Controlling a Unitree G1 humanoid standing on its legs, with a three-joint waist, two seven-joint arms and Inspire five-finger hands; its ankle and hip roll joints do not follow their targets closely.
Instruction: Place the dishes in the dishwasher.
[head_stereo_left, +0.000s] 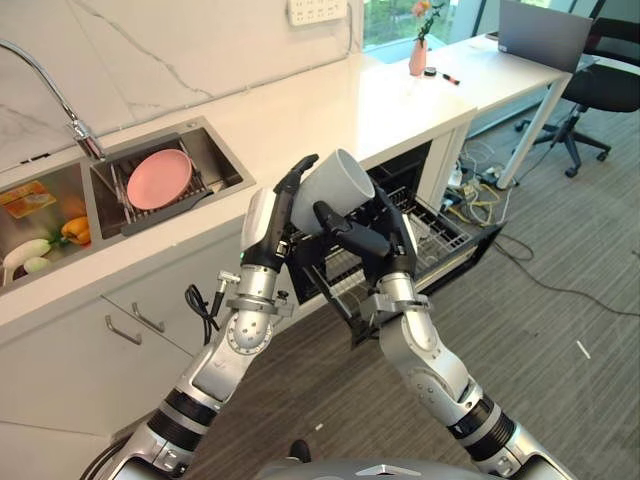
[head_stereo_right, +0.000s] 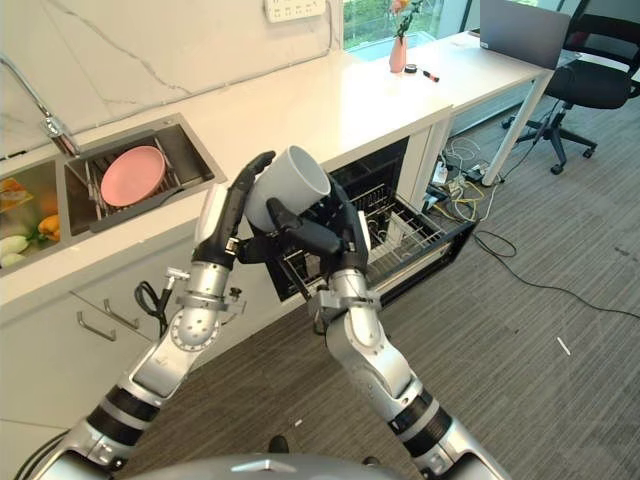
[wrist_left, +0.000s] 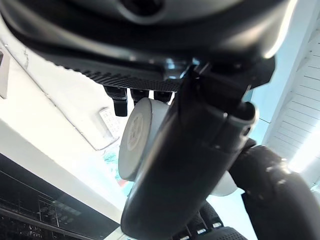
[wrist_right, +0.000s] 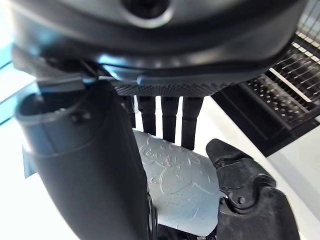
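In the left eye view we see a pale grey cup (head_stereo_left: 335, 190) held up at the centre of the frame, its open mouth tilted toward the upper right, above the pulled-out dishwasher rack (head_stereo_left: 425, 235). Our left hand (head_stereo_left: 275, 215) comes up from the lower left with its fingers opening at the cup's left side, and our right hand (head_stereo_left: 365, 235) meets it from the lower right, thumb and fingers wrapped on the cup's lower side. At the left of the frame a pink plate (head_stereo_left: 158, 178) leans in the sink (head_stereo_left: 225, 160), with vegetables (head_stereo_left: 45, 245) in the basin at the far left edge. The white desk (head_stereo_left: 350, 110) runs toward the upper right, where a pink vase (head_stereo_left: 417, 55) and a laptop (head_stereo_left: 545, 35) stand. The right eye view shows the same grip, the right hand closed on the cup and the left hand opening, over the open dishwasher. In the left wrist view the cup's round base (wrist_left: 137, 137) shows past the thumb. In the right wrist view the cup's patterned wall (wrist_right: 177, 187) sits under the fingers (wrist_right: 170, 117), the other hand touching it at the lower right.
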